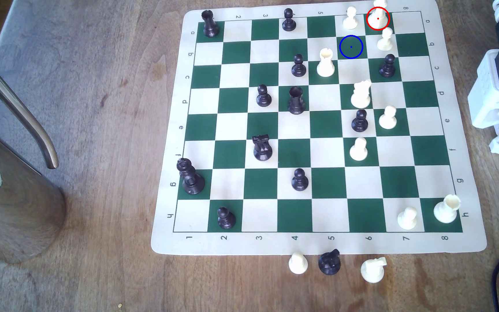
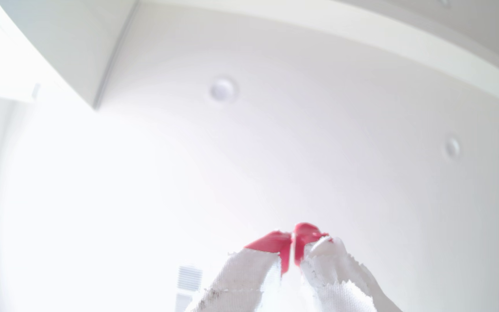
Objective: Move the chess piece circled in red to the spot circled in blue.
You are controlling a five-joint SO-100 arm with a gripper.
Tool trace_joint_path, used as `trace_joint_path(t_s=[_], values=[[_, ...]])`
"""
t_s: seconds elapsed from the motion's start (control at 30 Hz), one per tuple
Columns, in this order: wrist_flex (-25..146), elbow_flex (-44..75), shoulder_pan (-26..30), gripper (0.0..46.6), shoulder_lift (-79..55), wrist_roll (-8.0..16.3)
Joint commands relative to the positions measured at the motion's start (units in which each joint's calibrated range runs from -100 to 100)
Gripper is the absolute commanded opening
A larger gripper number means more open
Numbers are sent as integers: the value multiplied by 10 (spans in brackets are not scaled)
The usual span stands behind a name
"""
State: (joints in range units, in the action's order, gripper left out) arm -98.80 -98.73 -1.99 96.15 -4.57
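One ringed piece (image 1: 378, 18), six white pawns (image 1: 387, 117)

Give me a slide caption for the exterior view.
Mid-game chessboard on a wooden table: red-ringed tall white piece at the far edge, blue-ringed target square diagonally adjacent.

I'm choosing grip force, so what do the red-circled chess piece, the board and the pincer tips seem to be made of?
The red-circled chess piece looks like smooth cream moulded plastic with a soft sheen. The board seems a thin, flexible printed mat, probably vinyl: rounded corners, lying flat on the wooden table. The pincer has red tips, likely plastic or rubber, above fingers wrapped in frayed white woven tape.
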Motion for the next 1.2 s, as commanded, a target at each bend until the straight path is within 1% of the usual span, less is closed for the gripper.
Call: trace_joint_path(t_s=[0.0,0.13,0.2,0.33,0.37,0.4,0.5,0.53,0.63,0.67,0.7,0.77,0.8,0.83,0.9,0.97,1.03,1.07,1.1,1.17], values=[[-9,-12,-7,2,-4,0],[1,-8,-12,2,-4,1],[40,8,-12,2,-4,1],[232,83,-23,2,-4,0],[361,151,-31,2,-4,1],[381,162,-34,2,-4,1],[511,227,-70,2,-4,12],[594,265,-88,2,-4,13],[759,326,-130,2,-4,12],[918,387,-160,2,-6,10],[966,413,-179,2,-12,11],[1025,443,-199,2,-29,13],[1051,453,-216,15,-47,12],[1059,453,-223,26,-51,13],[1104,455,-239,30,-44,13],[1181,456,-259,40,-28,13],[1261,477,-269,5,-34,2],[1299,482,-282,3,-34,1],[1381,500,-303,3,-46,5],[1506,546,-323,10,-90,7]])
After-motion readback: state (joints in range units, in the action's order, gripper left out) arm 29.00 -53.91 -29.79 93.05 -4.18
